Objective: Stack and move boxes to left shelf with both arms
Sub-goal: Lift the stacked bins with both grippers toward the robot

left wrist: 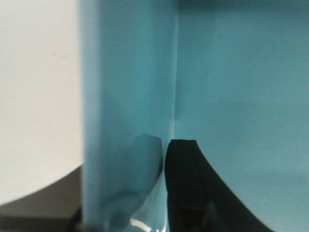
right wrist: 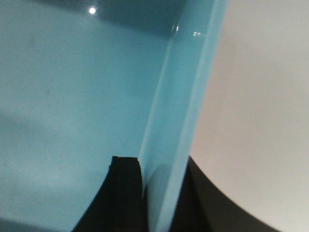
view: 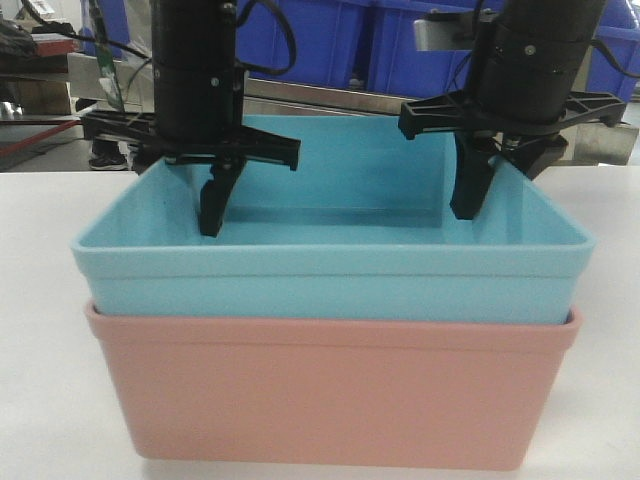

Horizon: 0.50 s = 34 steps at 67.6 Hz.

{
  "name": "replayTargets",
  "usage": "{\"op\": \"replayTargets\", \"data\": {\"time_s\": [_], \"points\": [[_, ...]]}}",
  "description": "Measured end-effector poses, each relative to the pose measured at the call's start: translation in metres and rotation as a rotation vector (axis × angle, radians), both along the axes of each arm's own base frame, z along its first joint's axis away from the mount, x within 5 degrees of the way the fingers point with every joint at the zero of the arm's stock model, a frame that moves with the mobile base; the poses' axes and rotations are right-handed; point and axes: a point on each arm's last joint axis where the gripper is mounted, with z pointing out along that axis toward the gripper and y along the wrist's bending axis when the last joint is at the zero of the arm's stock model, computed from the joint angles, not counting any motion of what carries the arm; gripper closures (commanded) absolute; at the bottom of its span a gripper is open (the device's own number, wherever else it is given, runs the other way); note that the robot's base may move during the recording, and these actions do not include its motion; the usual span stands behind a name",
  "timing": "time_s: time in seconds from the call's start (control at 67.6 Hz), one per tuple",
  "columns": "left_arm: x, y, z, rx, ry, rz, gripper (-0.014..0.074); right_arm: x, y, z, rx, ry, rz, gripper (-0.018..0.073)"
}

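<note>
On the white bench, the shallow light cyan-blue plastic tub sits nested in the salmon-pink plastic tub. I judge the stacking done and the carry to the left shelf, which I cannot make out, not yet begun. My left pincer straddles the blue tub's left wall and my right pincer its right wall, each clamped with one black prong inside and one outside. Both tubs are smooth, glossy and rectangular, with rounded rims and slightly tapered walls. Next comes a lift by both arms. Since I grip only the upper tub, the pink one may slip free. Dark blue bins stand beyond.
</note>
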Motion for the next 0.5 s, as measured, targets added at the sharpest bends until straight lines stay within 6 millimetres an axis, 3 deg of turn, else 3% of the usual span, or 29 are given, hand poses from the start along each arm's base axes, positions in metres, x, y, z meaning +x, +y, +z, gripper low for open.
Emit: {"op": "replayTargets", "data": {"time_s": [0.133,0.34,0.503], "points": [[-0.003,0.004,0.02,-0.014,-0.051,0.0,0.0598,-0.004,-0.001,0.009,0.024,-0.011,-0.015,0.0503],[-0.011,0.011,0.06,-0.07,-0.173,-0.004,0.0597,-0.015,-0.005,0.04,0.073,-0.081,-0.041,0.0503],[-0.027,0.016,0.091,-0.135,-0.273,-0.023,0.0597,-0.029,-0.011,0.062,0.117,-0.134,-0.071,0.0503]]}}
